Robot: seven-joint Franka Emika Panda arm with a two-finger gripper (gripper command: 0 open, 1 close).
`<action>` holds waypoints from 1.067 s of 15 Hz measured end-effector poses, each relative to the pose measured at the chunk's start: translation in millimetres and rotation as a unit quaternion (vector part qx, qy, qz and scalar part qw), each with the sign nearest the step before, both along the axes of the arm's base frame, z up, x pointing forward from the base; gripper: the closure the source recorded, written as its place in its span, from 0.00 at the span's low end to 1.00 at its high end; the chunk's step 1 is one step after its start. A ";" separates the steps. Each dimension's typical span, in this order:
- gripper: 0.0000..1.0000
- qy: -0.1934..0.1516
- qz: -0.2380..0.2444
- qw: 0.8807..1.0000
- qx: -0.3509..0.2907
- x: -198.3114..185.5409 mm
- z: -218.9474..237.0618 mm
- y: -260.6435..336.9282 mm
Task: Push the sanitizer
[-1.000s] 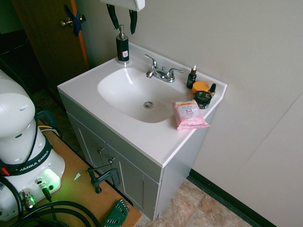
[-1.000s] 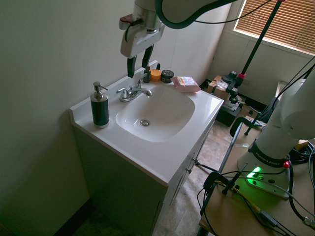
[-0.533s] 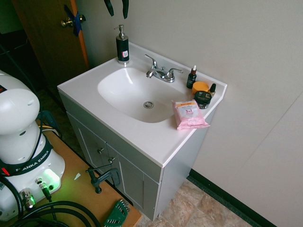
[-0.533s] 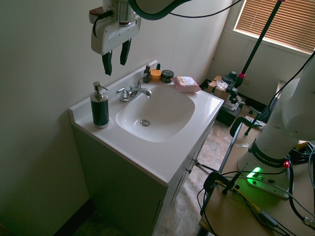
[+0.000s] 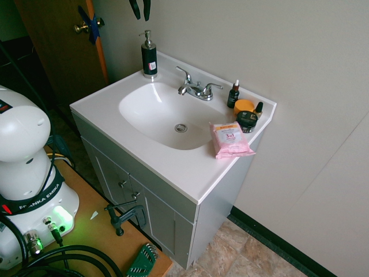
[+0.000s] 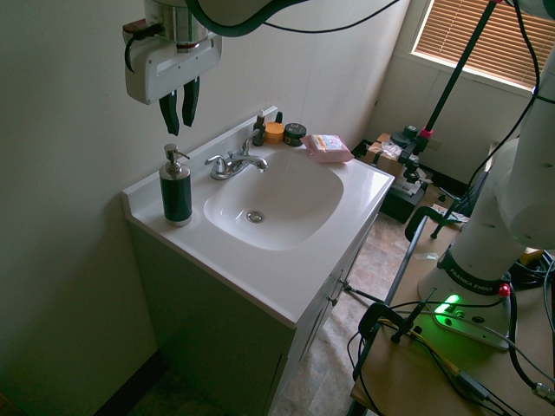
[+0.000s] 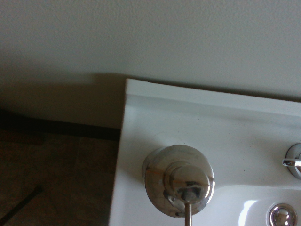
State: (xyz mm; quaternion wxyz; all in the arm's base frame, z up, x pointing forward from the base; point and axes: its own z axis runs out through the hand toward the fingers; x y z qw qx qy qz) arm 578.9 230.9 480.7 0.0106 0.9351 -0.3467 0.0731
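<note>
While the first exterior view cuts the jaws [image 5: 140, 8] off at its top edge, the second exterior view shows them whole, hanging above the sanitizer [image 6: 175, 189] without touching it. They stand slightly parted and hold nothing. From straight overhead, the wrist view shows the silver pump head [image 7: 178, 187]. The bottle stands upright on the counter [image 6: 269, 269], at its back corner beside the wall.

In the first outside view the hand [image 5: 140, 8] is cut off by the top edge; only its dark finger ends show. From the wrist, the sanitizer [image 7: 178, 181] shows only its shiny top, and its black body is hidden below. The label [image 5: 153, 66] has print too small to read.
</note>
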 end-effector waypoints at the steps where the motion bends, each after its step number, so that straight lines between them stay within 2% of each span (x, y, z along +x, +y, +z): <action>1: 1.00 0.002 0.000 1.000 -0.001 3.0 -2.6 1.0; 6: 1.00 0.014 -0.001 1.000 -0.009 15.6 -26.1 4.8; 16: 1.00 0.023 -0.003 1.000 -0.012 25.1 -41.9 5.2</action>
